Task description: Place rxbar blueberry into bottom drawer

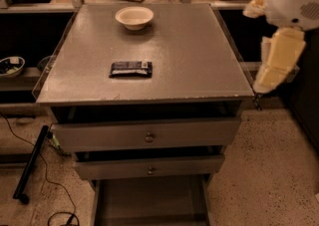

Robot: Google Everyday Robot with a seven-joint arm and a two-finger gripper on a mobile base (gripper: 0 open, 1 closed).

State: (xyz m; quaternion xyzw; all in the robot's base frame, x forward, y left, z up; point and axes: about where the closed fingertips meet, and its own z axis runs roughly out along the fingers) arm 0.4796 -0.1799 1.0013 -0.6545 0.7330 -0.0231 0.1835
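The gripper (pixel 257 99) sits at the low end of the robot's cream, padded arm (pixel 279 56), off the right edge of the cabinet and beside the middle of its right side. It is fully open, and nothing shows in its hold. The rxbar blueberry (pixel 130 69), a flat dark-wrapped bar with pale lettering, lies on the grey metal cabinet top (pixel 199 56), left of centre and towards the near edge, well apart from the gripper. The pick therefore appears not yet begun, and the step in hand looks like the approach. Next, the gripper would need to swing left over the top and come down on the bar's narrow width. The bar would then be carried forward and down to the bottom drawer (pixel 149 202), a shallow grey tray pulled out at the cabinet's foot. Above it, two grey knobbed drawers (pixel 148 137) stand slightly ajar and could catch a low carry. A small round white bowl (pixel 134 17) sits at the far side of the top. The speckled floor (pixel 264 170) has a black pole (pixel 31 163) and cable on the left.
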